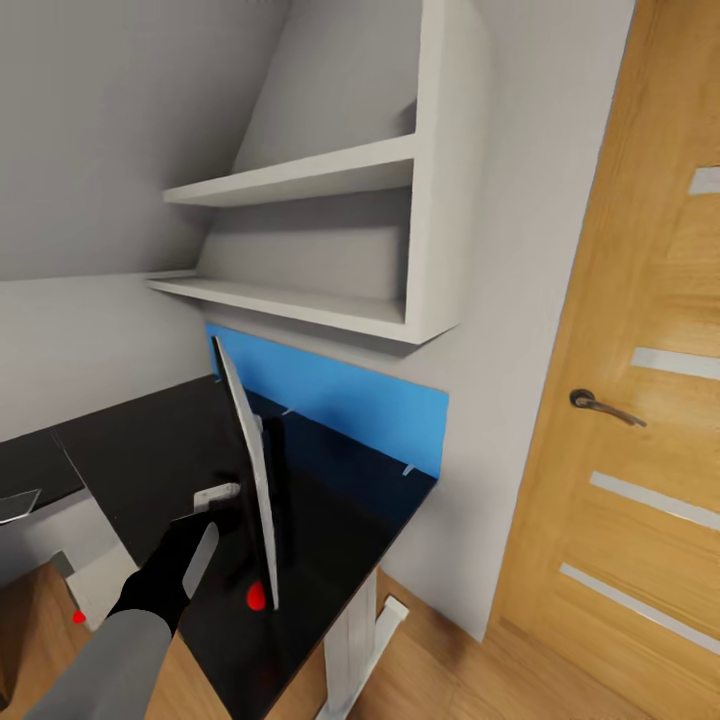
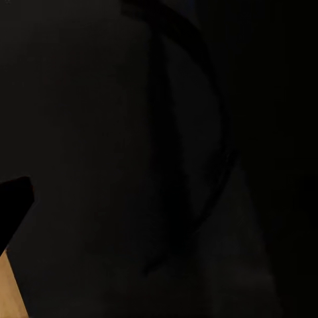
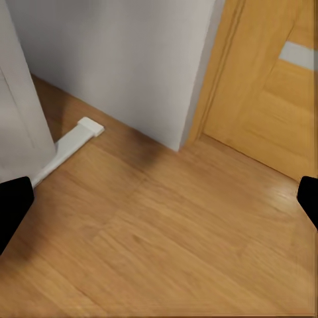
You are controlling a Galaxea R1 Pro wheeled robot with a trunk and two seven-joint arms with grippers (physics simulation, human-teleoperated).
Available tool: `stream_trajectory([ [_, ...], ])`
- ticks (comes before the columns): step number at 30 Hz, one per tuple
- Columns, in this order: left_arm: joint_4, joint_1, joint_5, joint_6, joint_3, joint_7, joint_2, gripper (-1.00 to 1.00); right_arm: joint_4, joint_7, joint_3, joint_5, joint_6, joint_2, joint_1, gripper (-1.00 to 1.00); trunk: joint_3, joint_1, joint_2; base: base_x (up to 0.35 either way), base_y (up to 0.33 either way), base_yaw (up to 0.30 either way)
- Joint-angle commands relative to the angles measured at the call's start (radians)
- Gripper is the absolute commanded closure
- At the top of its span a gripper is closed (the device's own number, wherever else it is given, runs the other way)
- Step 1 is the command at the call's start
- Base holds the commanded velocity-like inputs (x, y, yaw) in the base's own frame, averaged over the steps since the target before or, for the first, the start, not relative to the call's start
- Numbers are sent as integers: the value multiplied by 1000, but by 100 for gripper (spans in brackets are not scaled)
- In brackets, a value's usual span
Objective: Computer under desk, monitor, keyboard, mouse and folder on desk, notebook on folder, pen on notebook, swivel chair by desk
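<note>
The monitor [image 1: 250,470] stands edge-on to me on the black desk [image 1: 140,450], leaning a little, with a red dot at its lower corner. My left gripper [image 1: 210,522] is right at the screen's face near its lower part, fingers spread and open. In the left wrist view one fingertip [image 2: 13,199] shows against a near-black surface. A light grey box with a red dot, the computer [image 1: 85,570], sits low beside the desk's left part. My right gripper [image 3: 159,205] hangs open over the wooden floor [image 3: 165,238], holding nothing.
A blue back panel [image 1: 340,395] lines the desk's far edge, with white wall shelves [image 1: 330,300] above. The desk's white leg [image 1: 350,640] and foot [image 3: 73,136] stand on the floor. A wooden door [image 1: 640,400] with a lever handle [image 1: 600,405] is at the right.
</note>
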Motion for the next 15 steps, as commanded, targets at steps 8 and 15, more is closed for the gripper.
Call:
stream_trajectory([
  [8, -2, 0, 12, 4, -1, 7, 0, -100, 2, -2, 4, -3, 1, 0, -1, -100, 6, 0, -1, 0, 0, -131],
  [15, -2, 0, 12, 4, -1, 7, 1, -100, 2, -1, 4, -3, 1, 1, -1, -100, 14, 0, -1, 0, 0, -153],
])
